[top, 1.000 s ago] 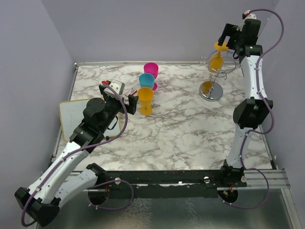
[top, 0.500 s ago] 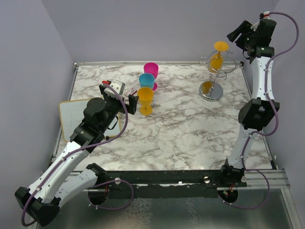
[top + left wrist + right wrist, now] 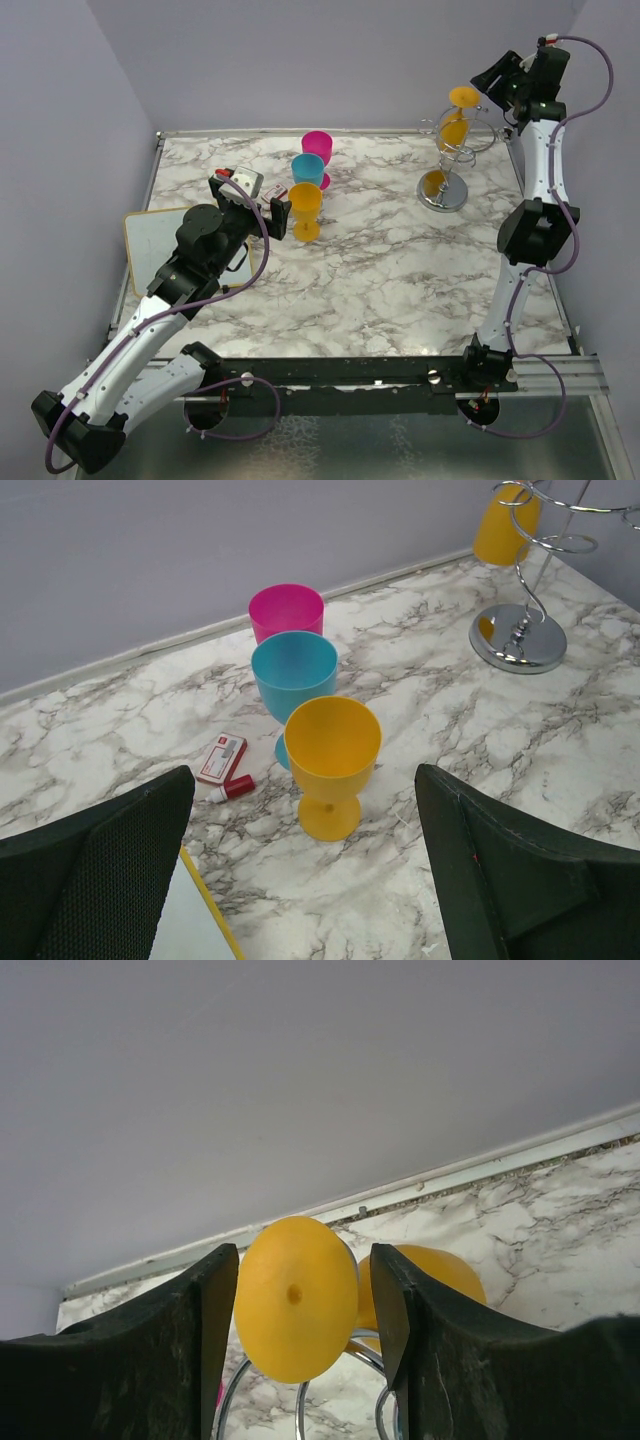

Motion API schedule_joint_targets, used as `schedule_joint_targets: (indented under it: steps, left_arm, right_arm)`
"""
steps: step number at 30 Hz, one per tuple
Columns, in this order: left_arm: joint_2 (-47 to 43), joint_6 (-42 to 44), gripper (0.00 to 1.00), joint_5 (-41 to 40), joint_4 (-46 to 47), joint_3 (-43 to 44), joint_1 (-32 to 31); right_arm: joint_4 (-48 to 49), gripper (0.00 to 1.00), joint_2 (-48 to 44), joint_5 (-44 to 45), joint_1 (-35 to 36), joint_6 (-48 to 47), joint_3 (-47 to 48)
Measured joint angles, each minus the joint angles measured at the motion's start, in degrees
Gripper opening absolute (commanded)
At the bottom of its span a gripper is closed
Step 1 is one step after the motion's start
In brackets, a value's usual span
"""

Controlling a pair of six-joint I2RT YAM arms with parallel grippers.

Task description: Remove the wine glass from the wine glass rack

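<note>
Right end effector (image 3: 489, 78), upper right of the top view: fingers spread either side of the round foot of the yellow plastic wine glass (image 3: 295, 1300), not pinching. Glass hangs inverted on the silver wire rack (image 3: 443, 190). Grasp and lift-off not yet done. Left end effector (image 3: 272, 212) spread, holding nothing.

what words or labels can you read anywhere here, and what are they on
No text can be read in any view.
Red and white box on the table beside the cups: it carries print, but it is too small and blurred to read.
Yellow cup, blue cup, pink cup, wire rack: no markings show.
</note>
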Motion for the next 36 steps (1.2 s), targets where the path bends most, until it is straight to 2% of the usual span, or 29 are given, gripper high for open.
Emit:
schedule_joint_targets:
  steps: [5, 21, 28, 36]
  left_arm:
    - [0.04, 0.0, 0.94, 0.0, 0.0, 0.0, 0.0]
    - [0.04, 0.0, 0.95, -0.02, 0.0, 0.0, 0.0]
    - [0.04, 0.0, 0.95, 0.0, 0.0, 0.0, 0.0]
    - [0.04, 0.0, 0.95, 0.0, 0.0, 0.0, 0.0]
  right_arm:
    - [0.57, 0.48, 0.02, -0.07, 0.0, 0.02, 0.0]
    - [0.52, 0.48, 2.05, -0.81, -0.48, -0.02, 0.0]
    - [0.55, 0.39, 2.16, -2.08, -0.48, 0.0, 0.0]
    - [0.55, 0.37, 2.16, -2.82, -0.48, 0.04, 0.0]
